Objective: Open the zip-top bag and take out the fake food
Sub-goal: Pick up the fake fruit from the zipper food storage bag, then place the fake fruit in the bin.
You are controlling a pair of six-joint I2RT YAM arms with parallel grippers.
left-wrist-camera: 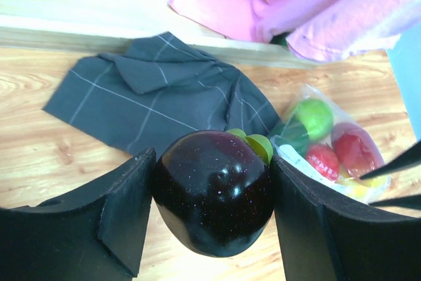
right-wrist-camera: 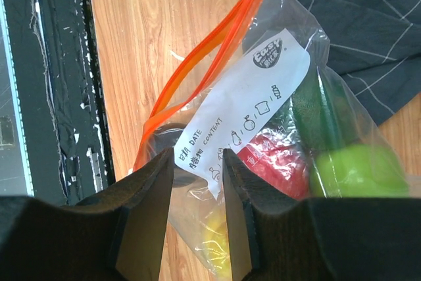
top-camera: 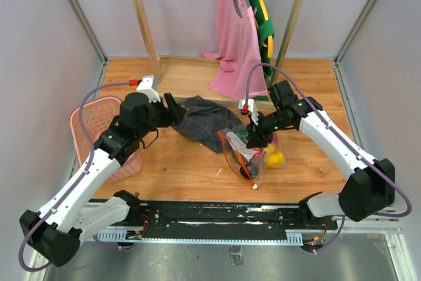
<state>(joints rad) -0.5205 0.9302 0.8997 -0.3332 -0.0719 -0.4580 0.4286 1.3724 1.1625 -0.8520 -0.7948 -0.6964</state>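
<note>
— Our left jaws clamp the glossy dark-purple plastic fruit (left-wrist-camera: 214, 192) above the table (top-camera: 177, 169), left of its middle. Is that safe?
— It's round and slick, so we could squirt it out. Our right jaws, part open, hover over the clear crinkly zip-top bag (right-wrist-camera: 217, 64) towards the table's near edge. If the film slips, the lime-green plastic fruit (right-wrist-camera: 358, 172) inside spills.

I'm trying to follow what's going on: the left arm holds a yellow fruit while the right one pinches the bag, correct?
Not quite. The fruit in the left gripper is dark purple, nearly black, not yellow; the left wrist view shows it. The right gripper doesn't pinch the bag; it is part open above it.
</note>
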